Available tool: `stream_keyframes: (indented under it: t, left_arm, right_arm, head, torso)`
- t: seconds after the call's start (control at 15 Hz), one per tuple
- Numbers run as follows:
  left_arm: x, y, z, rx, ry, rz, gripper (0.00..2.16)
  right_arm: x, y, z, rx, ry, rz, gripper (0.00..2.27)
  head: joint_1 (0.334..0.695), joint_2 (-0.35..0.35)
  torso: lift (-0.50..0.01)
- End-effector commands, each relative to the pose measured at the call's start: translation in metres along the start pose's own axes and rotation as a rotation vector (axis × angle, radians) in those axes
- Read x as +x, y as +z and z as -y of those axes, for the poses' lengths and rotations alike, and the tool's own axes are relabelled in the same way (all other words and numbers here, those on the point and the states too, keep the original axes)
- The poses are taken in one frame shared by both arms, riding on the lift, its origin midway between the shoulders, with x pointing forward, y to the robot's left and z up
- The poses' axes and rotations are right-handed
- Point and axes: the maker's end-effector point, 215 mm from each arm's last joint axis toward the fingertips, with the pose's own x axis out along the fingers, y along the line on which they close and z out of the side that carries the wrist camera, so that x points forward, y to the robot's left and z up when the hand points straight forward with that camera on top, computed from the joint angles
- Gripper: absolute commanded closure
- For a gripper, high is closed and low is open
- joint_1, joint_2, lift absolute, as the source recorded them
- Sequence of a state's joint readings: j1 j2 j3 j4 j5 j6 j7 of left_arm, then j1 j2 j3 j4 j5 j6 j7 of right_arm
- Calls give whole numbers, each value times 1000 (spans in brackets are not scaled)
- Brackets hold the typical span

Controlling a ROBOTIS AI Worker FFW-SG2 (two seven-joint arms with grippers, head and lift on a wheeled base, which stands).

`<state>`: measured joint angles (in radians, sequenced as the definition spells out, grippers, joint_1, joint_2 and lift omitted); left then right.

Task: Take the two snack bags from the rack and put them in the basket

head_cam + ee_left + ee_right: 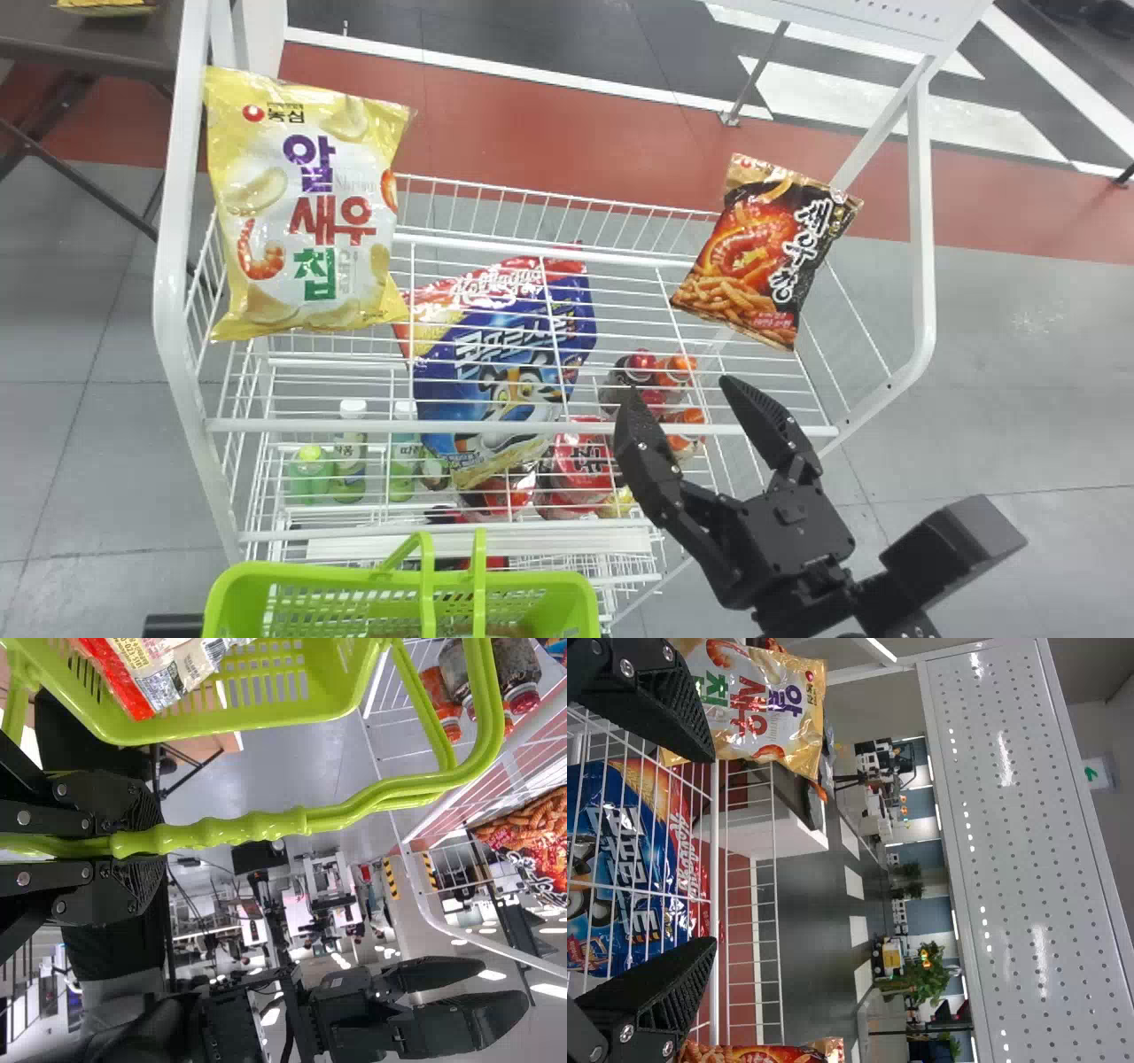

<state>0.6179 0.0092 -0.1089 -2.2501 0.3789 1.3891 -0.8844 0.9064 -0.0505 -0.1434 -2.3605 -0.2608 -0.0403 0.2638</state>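
My right gripper [695, 408] is over the rack's front right part, short of the dark orange snack bag [766, 252], fingers apart with nothing between them. The yellow snack bag [306, 208] stands at the rack's left. In the right wrist view, the right gripper [709, 850] has the yellow bag [762, 709] beyond one finger and the orange bag [762, 1053] beyond the other. The green basket [505, 580] is at the bottom of the head view. In the left wrist view, my left gripper [133, 846] is shut on the green handle of the basket [266, 713], which holds a package.
The white wire rack [523, 428] has side posts and an upper perforated panel [1010, 815]. On lower levels are a blue cereal bag [505, 363], bottles [351, 452] and red packages. A dark table [97, 53] stands behind at the left.
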Motion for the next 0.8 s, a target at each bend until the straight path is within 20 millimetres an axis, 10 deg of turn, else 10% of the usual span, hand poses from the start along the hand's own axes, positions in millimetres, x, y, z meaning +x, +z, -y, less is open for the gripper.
stream_keyframes:
  t: [0.0,0.73]
  left_arm:
    - [3,1,3,-4,-9,6,1571]
    - [2,-2,5,2,2,1,1571]
  right_arm:
    - [1,-1,-1,2,3,-1,80]
    - [2,4,-5,3,12,18,80]
  head:
    - [695,-350]
    - [695,-350]
  torso:
    - [-9]
    - [-9]
